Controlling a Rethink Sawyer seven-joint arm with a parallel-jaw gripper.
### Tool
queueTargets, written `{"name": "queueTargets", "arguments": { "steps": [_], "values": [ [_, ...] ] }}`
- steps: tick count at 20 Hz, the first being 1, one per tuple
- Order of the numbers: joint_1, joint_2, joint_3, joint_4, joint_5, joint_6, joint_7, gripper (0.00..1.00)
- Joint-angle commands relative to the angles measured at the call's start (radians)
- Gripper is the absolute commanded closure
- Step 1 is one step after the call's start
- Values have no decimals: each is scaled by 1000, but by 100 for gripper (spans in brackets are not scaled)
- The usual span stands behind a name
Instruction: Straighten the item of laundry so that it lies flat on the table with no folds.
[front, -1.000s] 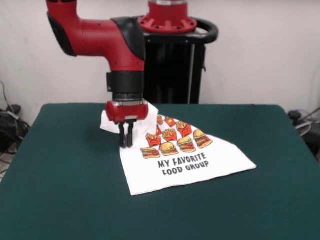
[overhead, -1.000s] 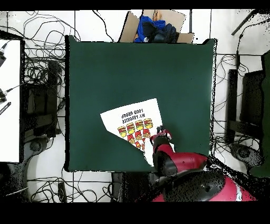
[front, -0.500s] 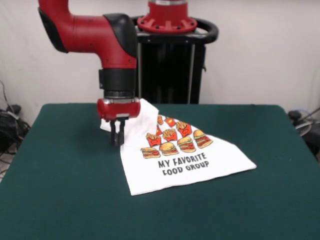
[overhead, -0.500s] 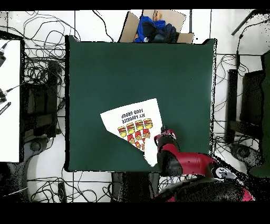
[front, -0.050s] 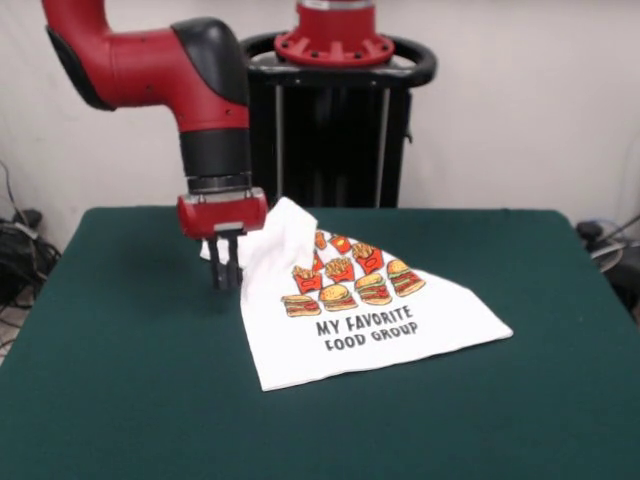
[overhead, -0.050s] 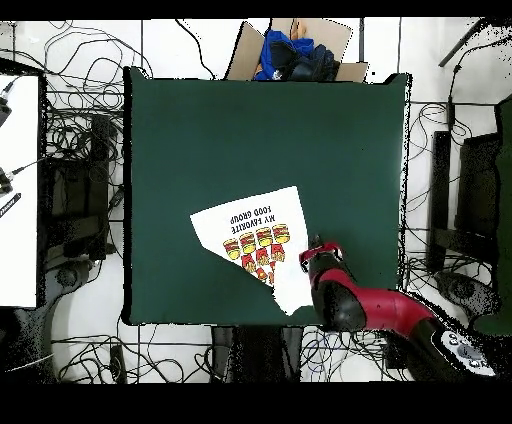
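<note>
Front cam faces me across my table (front, -0.050s: 120, 400); overhead looks straight down, wider; both share tabletop.

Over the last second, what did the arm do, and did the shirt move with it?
The red and black gripper slid sideways off the shirt's folded corner, toward the left edge of the front view, fingers shut. The white burger-print T-shirt barely moved; the fold near the gripper looks unchanged. The dark green table is unchanged.
</note>
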Motion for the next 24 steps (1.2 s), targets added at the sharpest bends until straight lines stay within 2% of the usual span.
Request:
{"name": "queueTargets", "arguments": {
  "steps": [1, 10, 13, 16, 18, 24],
  "values": [
    [-45, 58, 226, 8, -31, 59, 177, 100],
    [-94, 86, 285, 28, -77, -59, 185, 100],
    [-56, 86, 235, 8, -62, -67, 174, 100],
    [103, 47, 21, -47, 11, -104, 151, 100],
    [124, 43, -11, -59, 23, -115, 150, 100],
    [154, 82, -24, -108, 26, -166, 167, 100]
  ]
}}
